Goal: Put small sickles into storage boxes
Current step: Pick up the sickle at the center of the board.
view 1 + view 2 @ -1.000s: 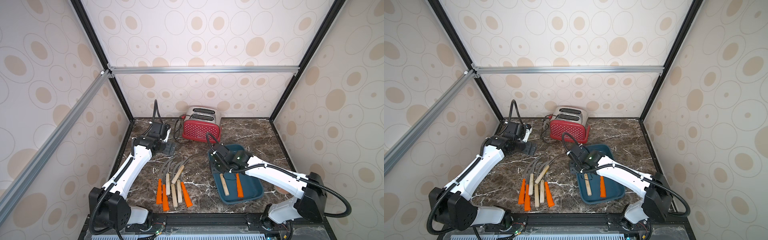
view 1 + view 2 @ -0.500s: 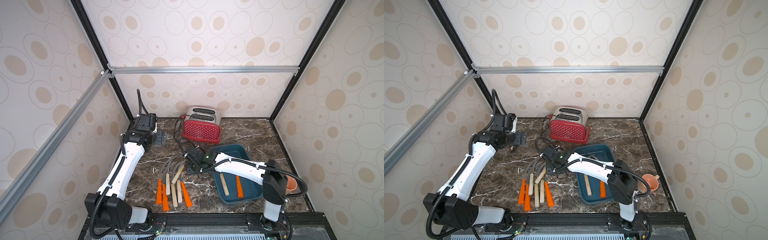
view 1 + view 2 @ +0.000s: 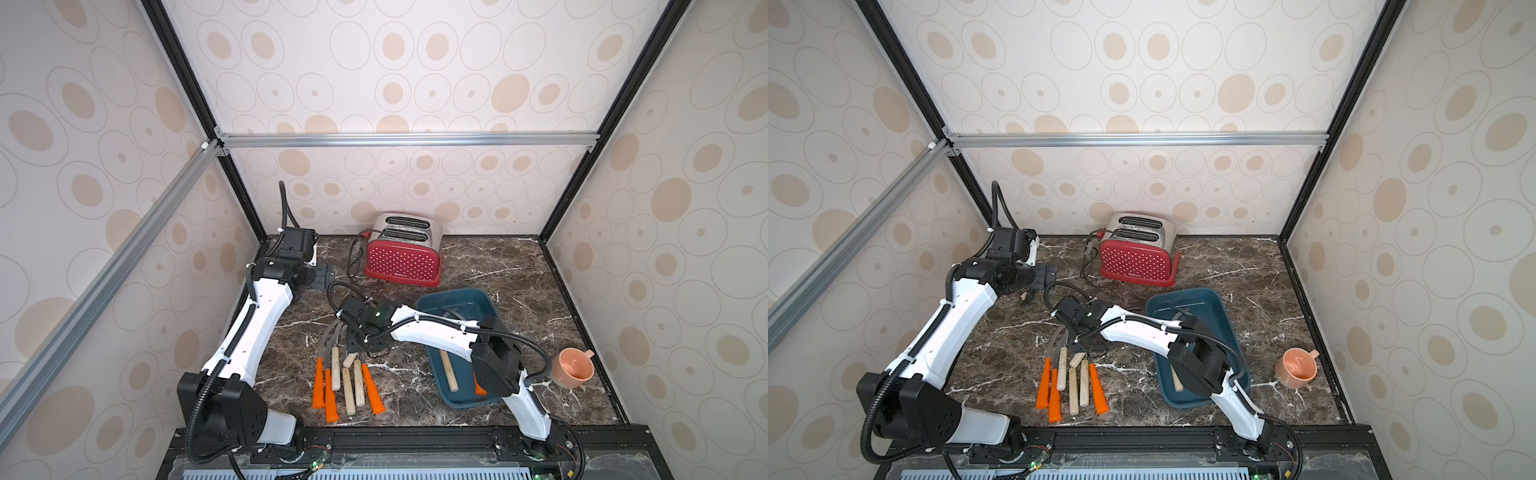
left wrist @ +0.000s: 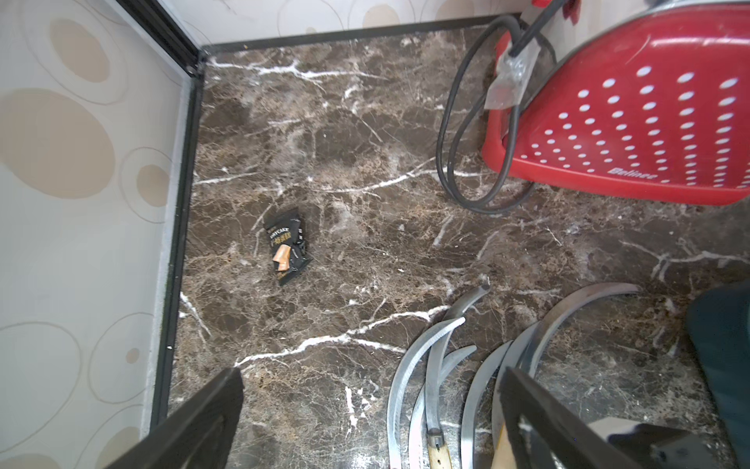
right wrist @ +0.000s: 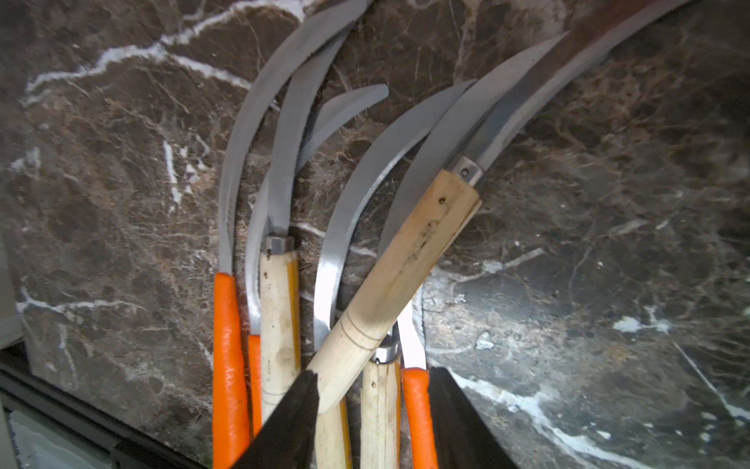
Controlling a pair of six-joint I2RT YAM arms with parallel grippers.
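I see my right gripper (image 5: 373, 422), jaws parted and empty, over the sickle pile (image 3: 347, 376) on the marble (image 3: 519, 270) beside the teal tray (image 3: 461, 299) holding two more sickles (image 3: 449, 370), my left gripper (image 4: 365, 426) spread wide, empty.

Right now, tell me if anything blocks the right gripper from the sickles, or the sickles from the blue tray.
Nothing visible does. The right gripper hangs open directly above the sickles, over a wooden-handled sickle lying crosswise on top. Only bare tabletop lies between them and the tray.
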